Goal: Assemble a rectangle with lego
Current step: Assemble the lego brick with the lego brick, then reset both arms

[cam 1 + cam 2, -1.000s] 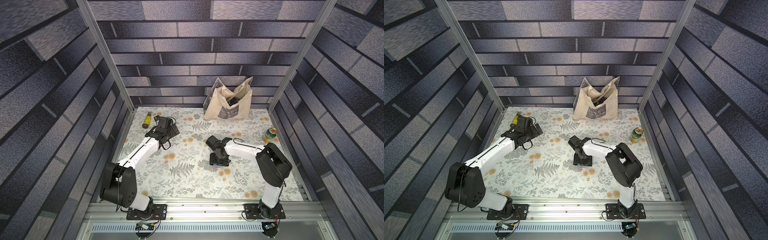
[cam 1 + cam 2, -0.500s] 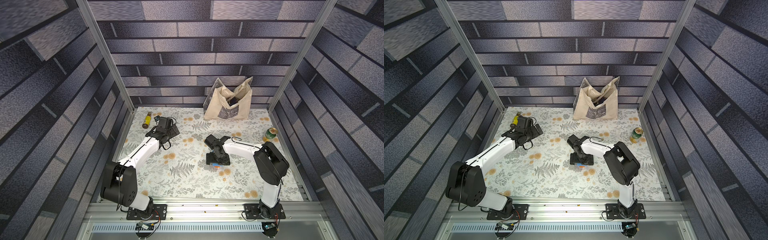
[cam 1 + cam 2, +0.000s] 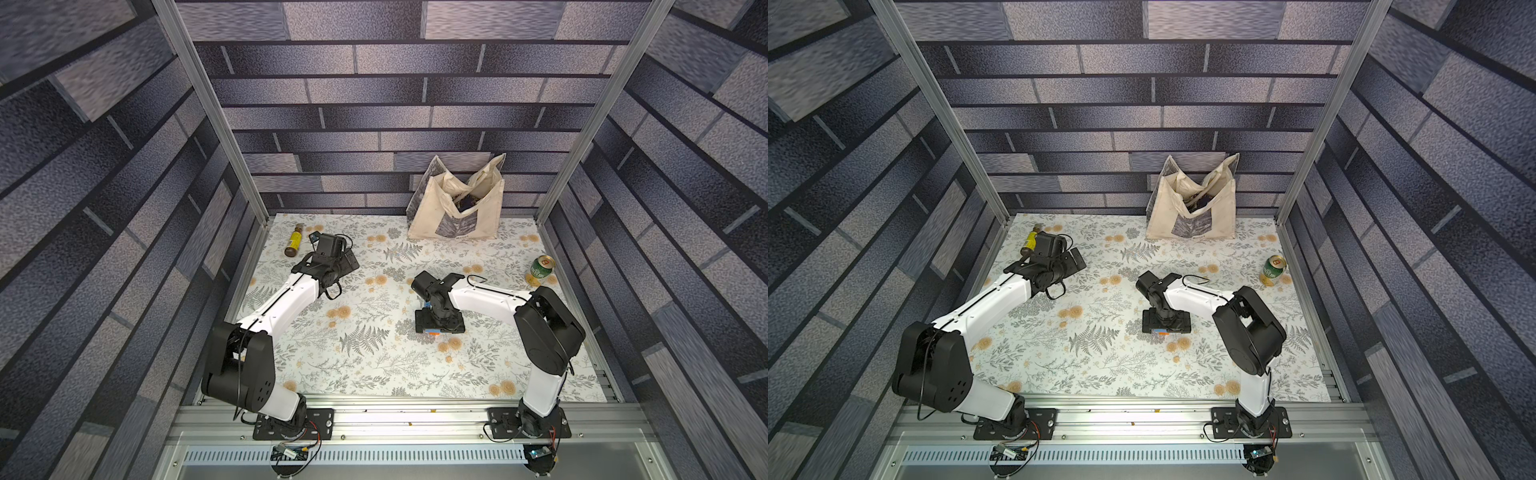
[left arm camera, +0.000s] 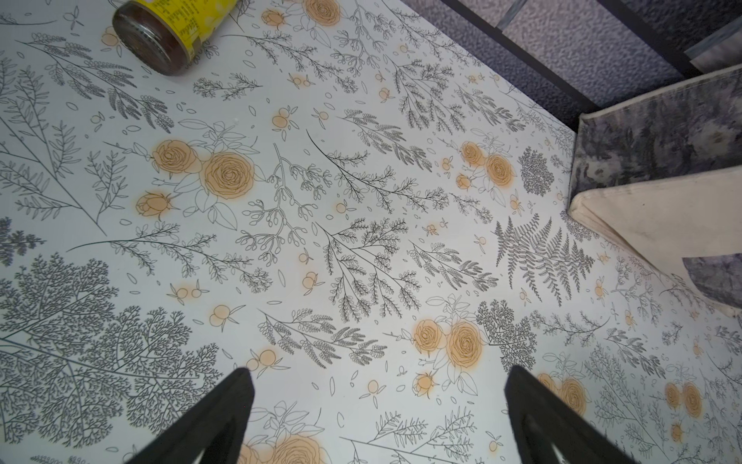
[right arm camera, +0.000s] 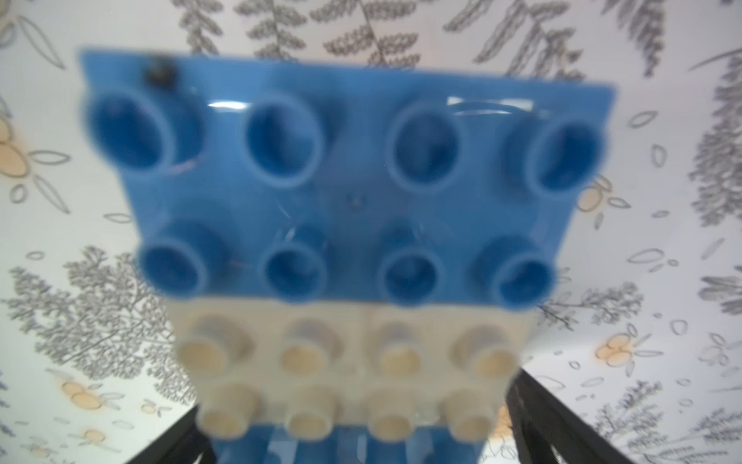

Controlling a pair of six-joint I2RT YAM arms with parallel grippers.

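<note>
The rectangle (image 5: pixel 345 201) of joined lego rests on the floral table, with blue, white and blue bands of studs on top. My right gripper (image 5: pixel 357 401) hangs straight over it, open, one black finger (image 5: pixel 534 418) on each side of its near end and a sliver of table showing beside one. In both top views a blue and orange edge of the rectangle (image 3: pixel 432 331) (image 3: pixel 1159 331) peeks out under the right gripper (image 3: pixel 439 324) (image 3: pixel 1166 323). My left gripper (image 4: pixel 377 371) (image 3: pixel 349 264) is open and empty over bare table at the back left.
A yellow-labelled jar (image 3: pixel 294 244) (image 4: pixel 172 32) lies near the back left corner, close to the left gripper. A cream tote bag (image 3: pixel 457 212) stands against the back wall. A green can (image 3: pixel 541 270) stands at the right edge.
The right gripper's jaws have spread wide and let go of the rectangle, which stays on the table below them. The left arm has not moved.
</note>
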